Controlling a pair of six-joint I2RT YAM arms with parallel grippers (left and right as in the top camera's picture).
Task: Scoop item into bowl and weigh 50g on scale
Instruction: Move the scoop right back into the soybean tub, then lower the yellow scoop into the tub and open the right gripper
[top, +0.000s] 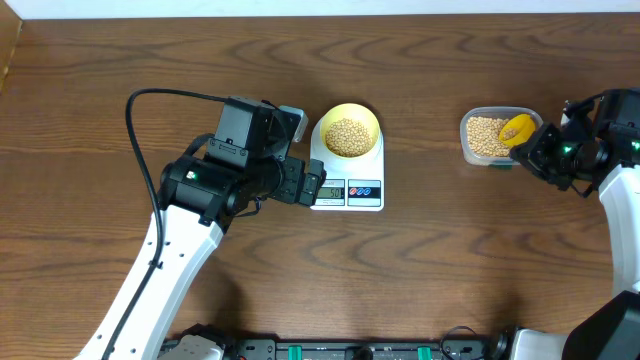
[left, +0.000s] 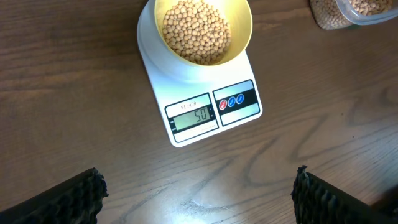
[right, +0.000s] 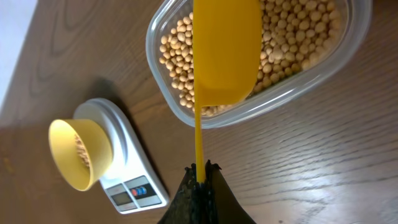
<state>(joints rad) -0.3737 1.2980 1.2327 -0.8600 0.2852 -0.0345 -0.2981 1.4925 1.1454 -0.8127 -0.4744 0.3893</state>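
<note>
Starting at the left: the left gripper (left: 199, 204) hovers at 9 o'clock of the scale (top: 330, 150), jaws spread wide and holding nothing, its wrist camera looking straight down at the display (left: 194, 116). And the display reads 50! Moving to the middle, the scale sits flat on the tabletop (top: 450, 260), and the bowl (top: 372, 122) rests on its round platform, at 12 o'clock of the display and the red and blue buttons (left: 235, 99). Inside the bowl lies a good heap of beans (left: 196, 31), none seen spilled on the wood around it. Over to the right, at 3 o'clock of the scale and well apart from it, the clear tub (top: 468, 140) holds plenty more beans. The yellow scoop (right: 227, 50) hangs over that tub, and the right gripper (right: 200, 180) has its jaws pinched tight on the thin handle. Whether the scoop carries any beans I cannot tell; only its smooth face shows. Judging by that reading, scooping and weighing look done, target hit. What seems left is small: put the scoop down and keep both arms off the scale so the number holds.
</note>
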